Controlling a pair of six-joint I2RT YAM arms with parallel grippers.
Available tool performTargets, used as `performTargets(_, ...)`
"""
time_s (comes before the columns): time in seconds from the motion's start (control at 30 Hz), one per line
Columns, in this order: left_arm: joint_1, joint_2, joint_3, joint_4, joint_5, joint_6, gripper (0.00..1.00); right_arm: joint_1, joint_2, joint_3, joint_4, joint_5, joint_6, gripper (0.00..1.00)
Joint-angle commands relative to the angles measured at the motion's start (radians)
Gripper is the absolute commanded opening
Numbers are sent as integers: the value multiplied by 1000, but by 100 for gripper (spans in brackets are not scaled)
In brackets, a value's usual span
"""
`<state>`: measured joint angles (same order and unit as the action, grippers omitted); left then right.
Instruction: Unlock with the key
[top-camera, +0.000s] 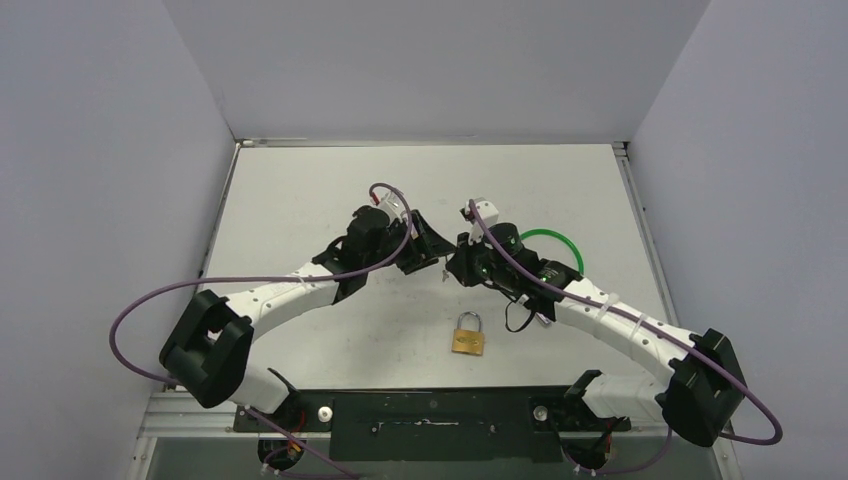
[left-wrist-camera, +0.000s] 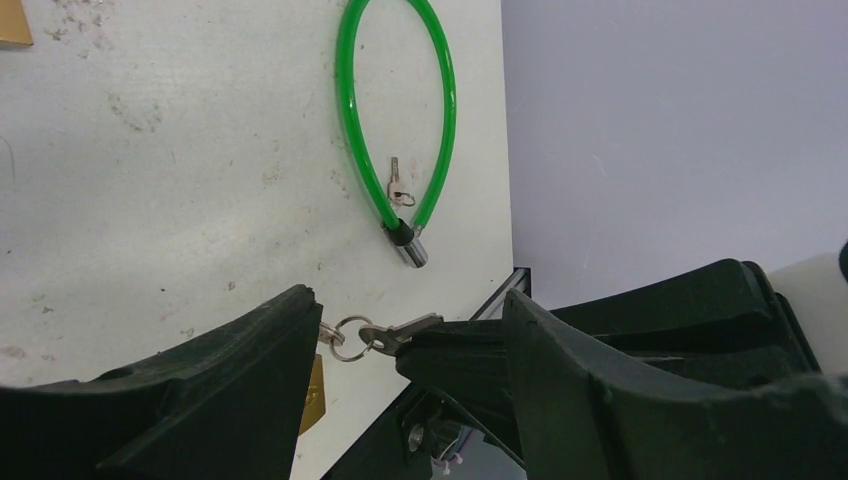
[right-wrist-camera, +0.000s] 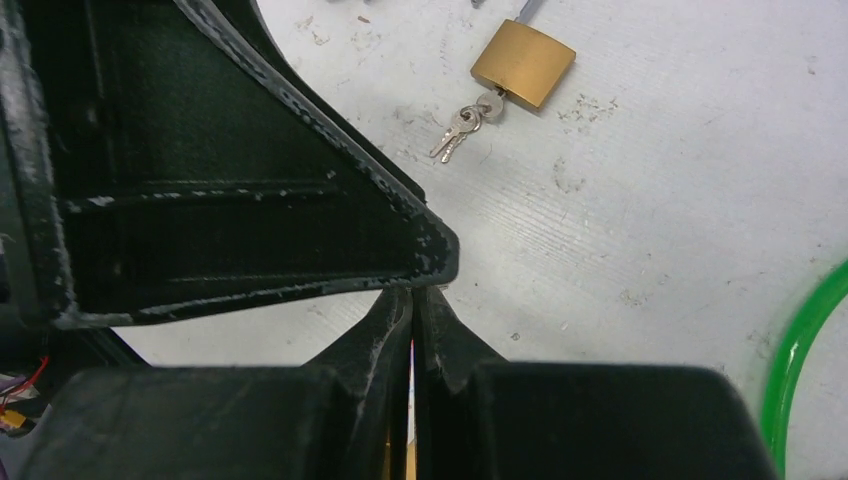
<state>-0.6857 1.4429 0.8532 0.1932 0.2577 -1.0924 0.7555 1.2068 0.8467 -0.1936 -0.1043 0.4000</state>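
1. The left wall (top-camera: 90, 150) is plain pale grey and meets the white table (top-camera: 290, 190) along its left edge; the far wall (top-camera: 430, 60) is the same bare grey.
2. The table top is matte white with grey scuffs and specks, clearest in the wrist views; a black plate (top-camera: 430, 425) runs along its near edge, where both arms are bolted.
3. The left gripper (left-wrist-camera: 410, 300) reaches over the middle of the table; its jaws stand wide apart with nothing between them gripped.
4. The key (left-wrist-camera: 412, 326) is in the air over the middle of the table, pinched by the right gripper (right-wrist-camera: 412, 300), whose fingers are pressed tight together on it; its ringed end sticks out into the gap of the left jaws; the key ring (left-wrist-camera: 347, 338) sits right at one left fingertip, touching or not I cannot tell.
5. The padlock (top-camera: 467, 338) lies flat on the table, nearer than both grippers and apart from them, shackle pointing far.
6. The right wrist view shows a brass lock body (right-wrist-camera: 523, 65) on the table with a key pair (right-wrist-camera: 458, 132) at its corner; whether it is that same padlock I cannot tell.
7. A green cable lock (left-wrist-camera: 347, 120) lies looped on the table to the right, near the edge; small keys (left-wrist-camera: 397, 185) rest inside the loop.
8. The right wall (top-camera: 760, 150) is bare grey too.
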Motion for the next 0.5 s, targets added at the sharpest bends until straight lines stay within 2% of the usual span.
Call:
performTargets(0.0,-13,23,62,27,10,5,58,10,12,53,54,-11,-15,0)
performTargets(0.17,-22,22,74,-1,-27,13,40,11,30,69,38,-6,-18,0)
performTargets(0.37,-30,36,85,-13,-31,34,29,17,47,85,35,-4,-16,0)
performTargets(0.47,-34,37,85,-10,-31,38,16,16,53,93,30,-5,-13,0)
